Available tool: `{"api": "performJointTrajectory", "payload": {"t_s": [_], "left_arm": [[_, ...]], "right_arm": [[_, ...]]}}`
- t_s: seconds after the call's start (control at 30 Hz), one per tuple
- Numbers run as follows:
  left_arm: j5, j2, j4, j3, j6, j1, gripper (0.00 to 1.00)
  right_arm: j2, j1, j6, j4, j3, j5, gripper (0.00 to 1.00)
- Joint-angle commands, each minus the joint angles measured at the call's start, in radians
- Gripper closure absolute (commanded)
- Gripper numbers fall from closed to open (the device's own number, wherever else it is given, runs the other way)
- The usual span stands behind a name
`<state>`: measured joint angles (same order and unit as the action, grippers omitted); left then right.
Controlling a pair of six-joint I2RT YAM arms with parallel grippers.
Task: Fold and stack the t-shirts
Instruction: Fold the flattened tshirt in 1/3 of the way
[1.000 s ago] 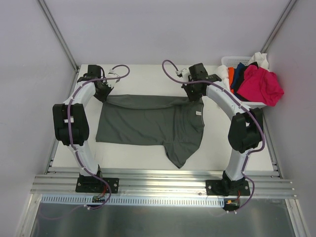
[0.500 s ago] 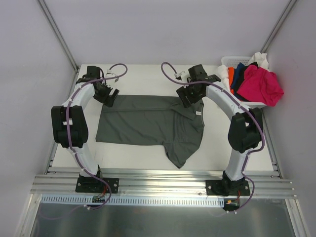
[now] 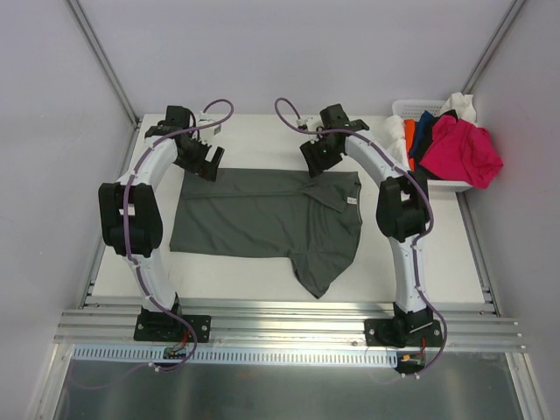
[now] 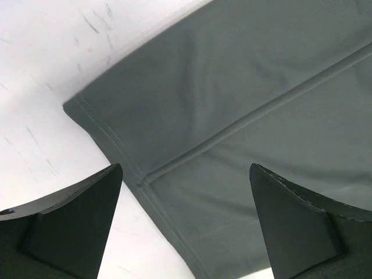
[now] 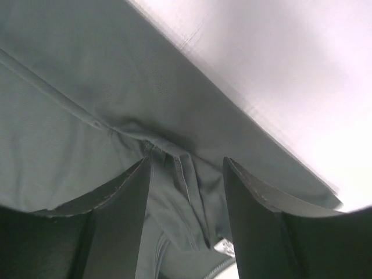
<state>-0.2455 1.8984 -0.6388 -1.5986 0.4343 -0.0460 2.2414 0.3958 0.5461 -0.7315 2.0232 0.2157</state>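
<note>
Lying flat on the table [image 3: 254, 140], the grey shirt [image 3: 254, 214] spreads as a wide band between the two arms. Its far edge runs straight. Its right part trails toward the near edge and narrows to a point. A small white tag [image 3: 353, 200] shows on the right part.

The left gripper [image 3: 206, 162] hangs over the shirt's far left corner. In the left wrist view its fingers [image 4: 70, 221] stand wide apart and hold nothing. The hemmed corner of the shirt [image 4: 232, 87] lies on the table [image 4: 46, 70] below the gap, and a seam runs across the cloth from there.

The right gripper [image 3: 315, 162] hangs over the far edge, right of the middle. In the right wrist view its fingers [image 5: 116, 221] are also apart, though the gap is narrower. The cloth [image 5: 70, 116] lies beneath them in a small bunched ridge, and they do not pinch it (the ridge sits below the gap, not between the pads).

The basket [image 3: 401, 108] stands in the far right corner, well apart from the grey shirt. It holds the rest: a pink shirt [image 3: 459, 149] draped over its right side, a navy shirt [image 3: 426, 127], an orange shirt [image 3: 409, 133] and a white shirt [image 3: 462, 105] on top at the back.
</note>
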Motion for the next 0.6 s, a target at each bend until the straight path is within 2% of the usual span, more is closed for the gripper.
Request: {"api": "performJointTrajectory", "payload": {"t_s": [0.0,0.23,0.33,0.57], "left_arm": [[-0.038,-0.015,-0.065,-0.043,-0.087,0.006,0.09],[-0.048,-0.044,-0.073,-0.005,-0.117,-0.009,0.1],[-0.044,-0.047,-0.071,0.005,-0.123,-0.015,0.1],[-0.043,-0.056,-0.071,0.006,-0.124,-0.026,0.11]], "right_arm": [[0.02,-0.005,-0.023,-0.049,0.069,0.073,0.44],[0.012,-0.005,-0.025,-0.055,0.011,0.103,0.53],[0.012,-0.006,-0.015,-0.066,0.009,0.1,0.62],[0.007,-0.005,-0.009,-0.088,-0.032,0.114,0.65]]}}
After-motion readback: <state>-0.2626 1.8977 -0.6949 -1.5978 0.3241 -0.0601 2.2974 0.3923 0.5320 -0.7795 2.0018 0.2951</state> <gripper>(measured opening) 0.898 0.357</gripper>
